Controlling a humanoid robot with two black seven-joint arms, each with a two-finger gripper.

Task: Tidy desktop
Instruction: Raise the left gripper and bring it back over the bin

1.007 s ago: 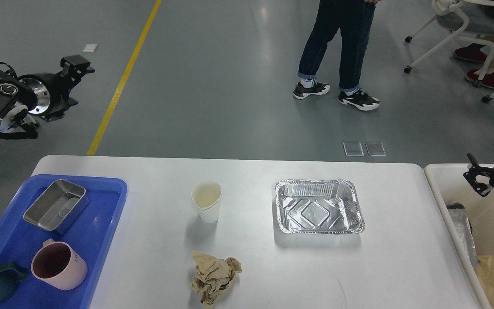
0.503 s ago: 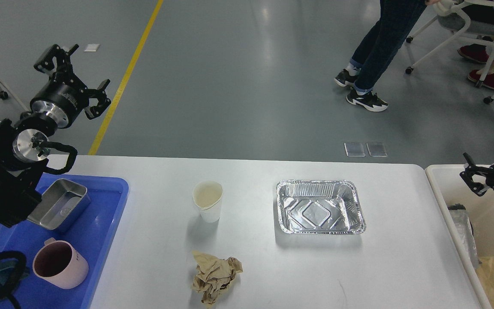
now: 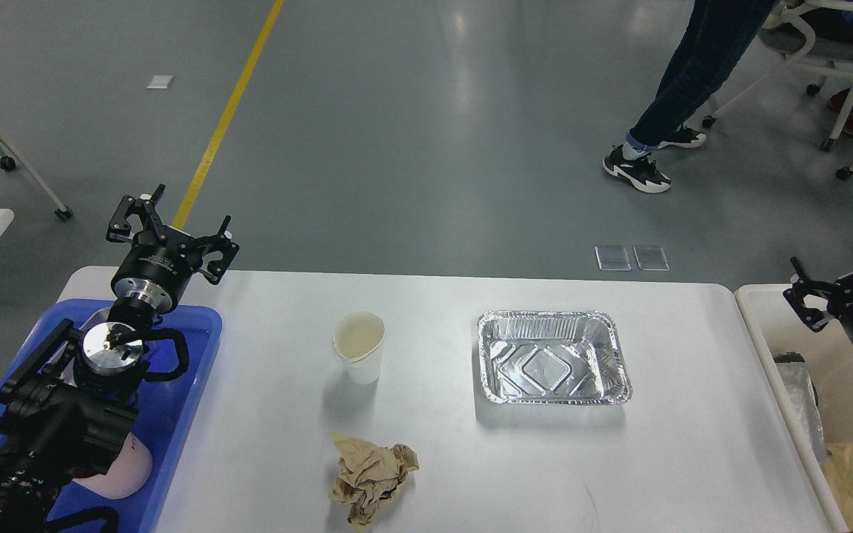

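At far left, a blue tray [image 3: 201, 348] sits on the left end of the desktop [image 3: 441, 444], the broad white surface that fills the lower half of the view, and the robot's black left arm rises over the tray, hiding most of what lies in it; only parts of a pink mug [image 3: 134, 466], another mug and a metal tin show around the arm. The left gripper [image 3: 172, 226] is raised above the table's back-left corner, its two fingers spread apart and holding nothing. Toward the middle of the desktop stands a white paper cup [image 3: 358, 346], upright, with a crumpled wad of brown paper [image 3: 371, 480] lying nearer the front edge, apart from the cup. Right of the cup, well clear of it, rests an empty foil tray [image 3: 552, 357]. Beyond the desktop's right end is a cream-white bin [image 3: 756, 326], over which the right gripper [image 3: 819, 300] hangs with its fingers parted and nothing between them. On the grey floor behind, a yellow line [image 3: 226, 118] runs past the table at left, and a person's legs [image 3: 693, 81] in dark jeans and sneakers stand at upper right.
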